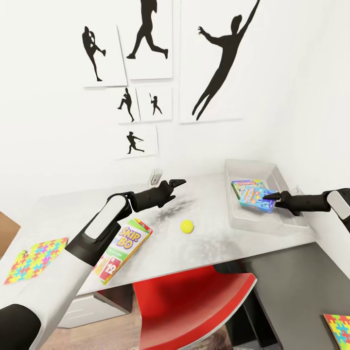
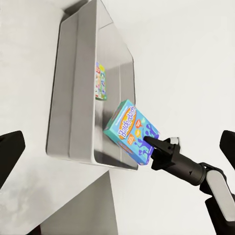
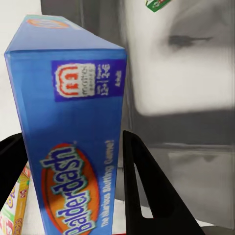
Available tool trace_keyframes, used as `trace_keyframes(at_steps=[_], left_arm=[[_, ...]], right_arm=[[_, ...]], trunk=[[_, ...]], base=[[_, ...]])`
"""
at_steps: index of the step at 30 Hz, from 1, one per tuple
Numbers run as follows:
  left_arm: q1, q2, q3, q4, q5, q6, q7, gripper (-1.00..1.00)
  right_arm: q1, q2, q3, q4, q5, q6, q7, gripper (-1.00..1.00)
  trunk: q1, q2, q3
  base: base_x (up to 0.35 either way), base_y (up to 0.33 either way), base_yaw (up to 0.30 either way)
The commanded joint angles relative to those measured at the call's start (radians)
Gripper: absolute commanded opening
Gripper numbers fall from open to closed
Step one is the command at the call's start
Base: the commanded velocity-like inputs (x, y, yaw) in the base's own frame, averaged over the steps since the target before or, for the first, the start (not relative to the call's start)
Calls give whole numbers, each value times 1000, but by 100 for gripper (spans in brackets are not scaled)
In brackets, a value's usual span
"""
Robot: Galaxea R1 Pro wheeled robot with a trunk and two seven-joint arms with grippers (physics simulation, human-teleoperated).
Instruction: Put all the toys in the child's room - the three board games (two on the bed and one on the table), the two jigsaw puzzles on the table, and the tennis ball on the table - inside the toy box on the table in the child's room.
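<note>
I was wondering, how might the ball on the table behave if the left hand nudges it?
The ball is round and sits free on the flat table, so it would probably roll off. Being small, it is likely light. The hand hovers beyond it, so a glancing touch might push it toward the edge.

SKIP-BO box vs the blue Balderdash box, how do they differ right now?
The SKIP-BO box lies flat on the table, untouched; the Balderdash box is clamped in the right gripper over the toy box. SKIP-BO is yellow, green and red; Balderdash is blue. Both are flat printed game boxes.
</note>
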Motion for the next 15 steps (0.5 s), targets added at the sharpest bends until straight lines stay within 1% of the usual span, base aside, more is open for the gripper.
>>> trace_keyframes(at_steps=[1,15], left_arm=[[-1,1,-1,-1,11,-1,9,100],[-1,0,-1,-2,11,3,8,100]], right_arm=[[-1,-1,4,0,5,0,11,-100],[-12,-17,4,-5,6,0,11,-100]], trunk=[[1,-2,-3],[1,-2,-26]], base=[[0,0,0],[0,0,0]])
